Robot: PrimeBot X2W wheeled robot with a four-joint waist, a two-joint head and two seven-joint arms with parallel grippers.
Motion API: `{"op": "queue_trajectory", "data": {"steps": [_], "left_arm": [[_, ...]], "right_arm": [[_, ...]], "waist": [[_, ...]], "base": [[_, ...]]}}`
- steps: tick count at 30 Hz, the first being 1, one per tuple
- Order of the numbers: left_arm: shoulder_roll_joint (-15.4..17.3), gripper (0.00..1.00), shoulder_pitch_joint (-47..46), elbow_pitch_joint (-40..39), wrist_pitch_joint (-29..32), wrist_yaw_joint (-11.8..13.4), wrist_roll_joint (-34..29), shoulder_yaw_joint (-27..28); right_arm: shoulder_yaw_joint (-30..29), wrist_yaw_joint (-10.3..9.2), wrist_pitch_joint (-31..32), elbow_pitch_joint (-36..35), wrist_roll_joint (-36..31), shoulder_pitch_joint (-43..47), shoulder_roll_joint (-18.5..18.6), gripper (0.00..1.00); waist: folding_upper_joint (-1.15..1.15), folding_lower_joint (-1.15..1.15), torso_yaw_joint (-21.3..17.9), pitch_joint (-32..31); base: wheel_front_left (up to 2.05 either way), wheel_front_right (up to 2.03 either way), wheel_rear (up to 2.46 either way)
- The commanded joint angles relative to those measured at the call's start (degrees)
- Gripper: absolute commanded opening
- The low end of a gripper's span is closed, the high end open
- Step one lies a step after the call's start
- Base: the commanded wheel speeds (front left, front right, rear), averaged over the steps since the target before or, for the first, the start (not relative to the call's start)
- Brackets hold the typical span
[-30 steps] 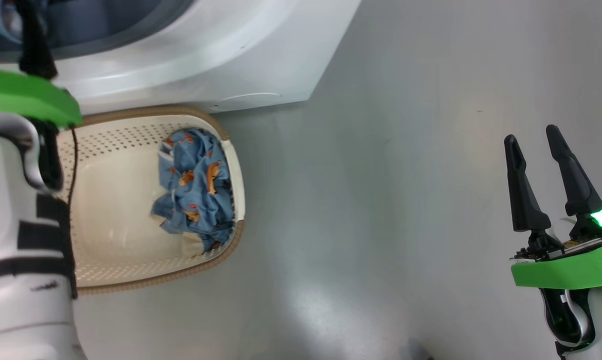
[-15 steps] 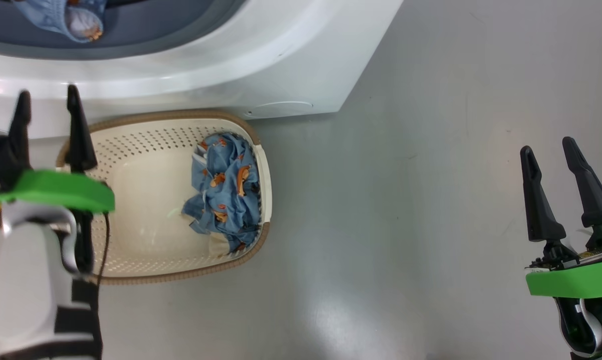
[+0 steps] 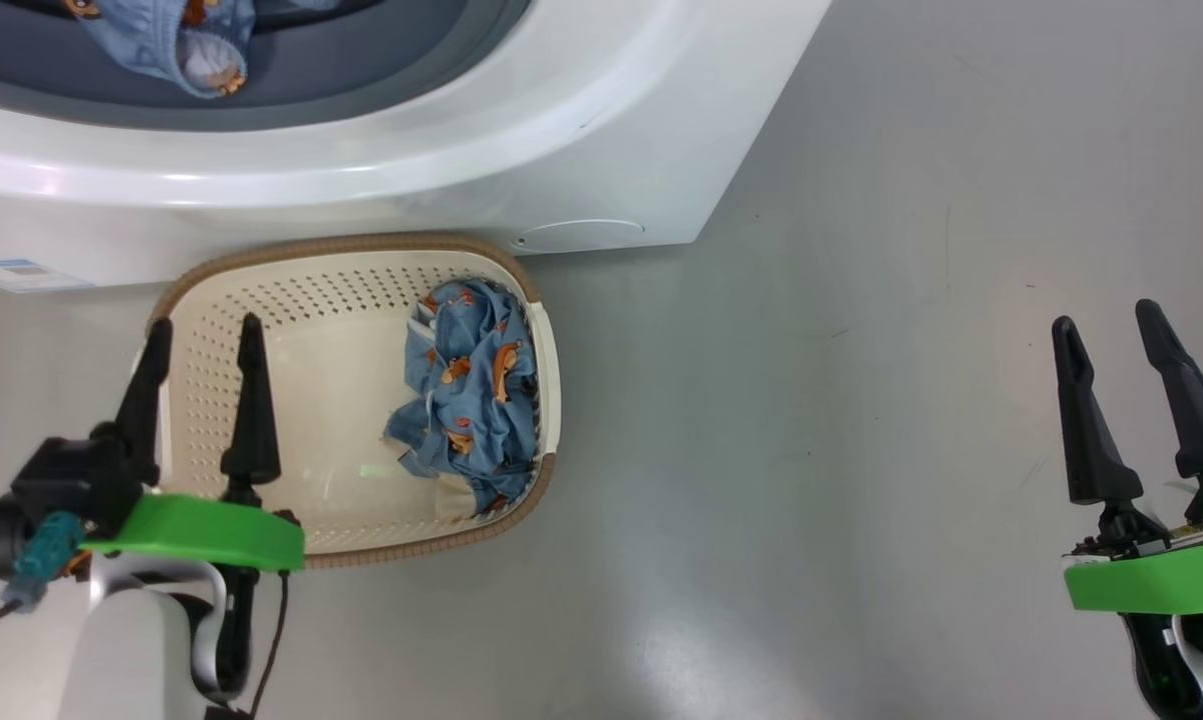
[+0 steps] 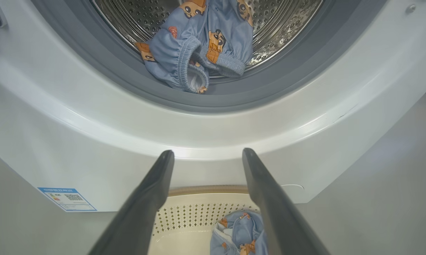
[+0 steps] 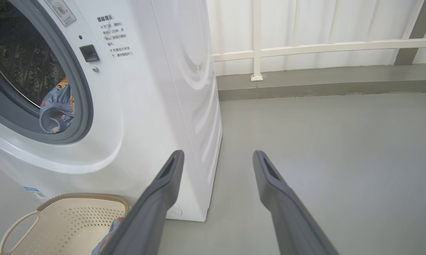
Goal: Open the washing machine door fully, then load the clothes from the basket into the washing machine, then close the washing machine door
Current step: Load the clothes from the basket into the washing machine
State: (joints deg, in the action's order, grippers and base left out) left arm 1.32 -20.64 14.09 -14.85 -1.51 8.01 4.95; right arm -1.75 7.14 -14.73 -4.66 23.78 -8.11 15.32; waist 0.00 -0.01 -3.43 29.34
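Your washer (image 3: 561, 150) stands with its mouth uncovered, so opening the door looks done. One garment (image 4: 198, 46) already lies in the drum, a cuff drooping onto the grey gasket. The basket (image 3: 211, 300) sits on the floor close against the washer's front, its long axis running along that front. The other clothes (image 3: 471, 410) are bunched at the basket's right end, with the bundle's length pointing from the washer toward the robot. Loading that bundle and closing the door are left. Your left pincer (image 3: 206, 330) hovers open and empty over the basket's left end. Your right pincer (image 3: 1104, 318) is open and empty, well apart over bare floor.
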Motion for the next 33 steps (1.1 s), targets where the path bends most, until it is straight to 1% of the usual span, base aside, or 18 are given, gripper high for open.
{"op": "queue_trajectory", "data": {"steps": [1, 5, 12, 16, 20, 30, 33], "left_arm": [[1.6, 1.00, 1.4, -2.1, -0.2, 0.6, 0.5, 1.1], [1.6, 1.00, 1.3, -2.7, -0.2, 1.4, 0.9, 0.2], [1.6, 1.00, -2.8, -0.3, -0.2, 0.9, 0.8, -0.1], [1.6, 1.00, -7.2, 5.1, -0.2, -0.2, 0.5, -0.5], [2.6, 1.00, -13.3, 11.5, -0.2, -0.7, 0.1, -0.7], [5.2, 1.00, -29.1, 24.1, -0.2, -0.9, -1.3, -1.5], [5.7, 1.00, -31.8, 26.5, -0.2, -0.9, -1.7, -1.7]], "right_arm": [[0.7, 0.35, -0.3, -1.2, -0.3, 1.4, 1.3, 1.00], [0.6, 0.35, -0.3, -1.2, -0.3, 1.5, 1.4, 1.00], [0.0, 0.35, -0.3, -1.4, -0.3, 1.2, 1.3, 1.00], [-0.2, 0.35, -0.3, -1.5, -0.4, 1.0, 1.1, 1.00], [0.1, 0.35, -0.3, -1.5, -0.4, 0.4, 1.0, 1.00], [0.8, 0.35, -0.3, -1.7, -0.3, -1.3, 0.8, 1.00], [0.9, 0.35, -0.3, -1.7, -0.2, -1.6, 0.7, 1.00]], "waist": [[0.00, 0.01, 0.1, -0.1], [0.00, 0.01, 0.4, 0.0], [0.00, 0.01, 1.1, 0.6], [0.00, 0.01, 1.5, 0.9], [0.00, 0.01, 1.5, 1.3], [0.00, 0.01, 0.6, 2.9], [0.00, 0.01, 0.3, 3.2]], "base": [[0.00, 0.00, 0.00], [0.00, 0.00, 0.00], [0.00, 0.00, 0.00], [0.00, 0.00, 0.00], [0.00, 0.00, 0.00], [0.00, 0.00, 0.00], [0.00, 0.00, 0.00]]}}
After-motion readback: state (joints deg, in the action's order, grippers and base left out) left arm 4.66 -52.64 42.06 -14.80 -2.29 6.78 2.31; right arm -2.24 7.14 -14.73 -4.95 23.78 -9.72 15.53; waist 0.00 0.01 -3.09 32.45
